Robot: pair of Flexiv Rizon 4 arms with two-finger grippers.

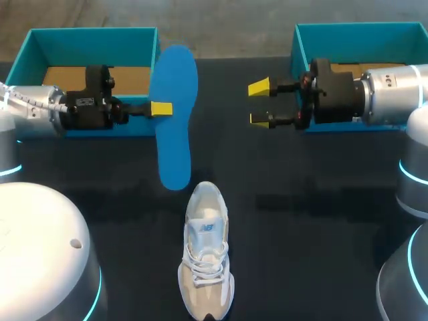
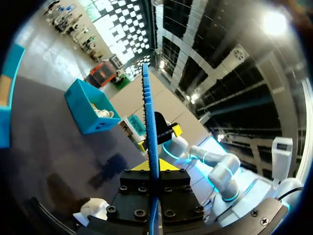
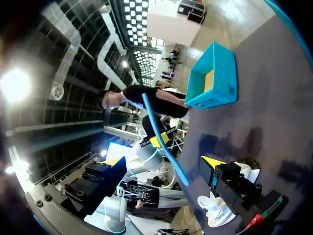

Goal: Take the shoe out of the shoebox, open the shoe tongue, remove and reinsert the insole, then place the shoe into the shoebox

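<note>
Between the yellow tips of the left gripper [image 1: 160,108] sits the blue insole [image 1: 175,73], pinched at one long edge about midway along. It is off the table [image 1: 301,234], face up, broad end toward 12 o'clock and narrow end toward 6. The right gripper [image 1: 261,103] is at 3 o'clock from the insole, a little apart from it, its fingers spread and holding nothing.

The white shoe [image 1: 206,267] stands laces up at the table's 6 o'clock, just past the insole's narrow end in the head view. It is outside both boxes.

The step in hand looks to be putting the insole back. That likely goes best if the free gripper steadies the shoe or holds the tongue back. The insole can then be tipped so its toe end enters first, slid forward, and its heel pressed flat. Held by one edge, the soft foam may bend or twist.

The left shoebox [image 1: 93,37] at 10 o'clock and the right shoebox [image 1: 361,30] at 2 o'clock lie under the arms. Their walls need clearing on any descent. Bare cloth flanks the shoe at 3 and 9 o'clock.
</note>
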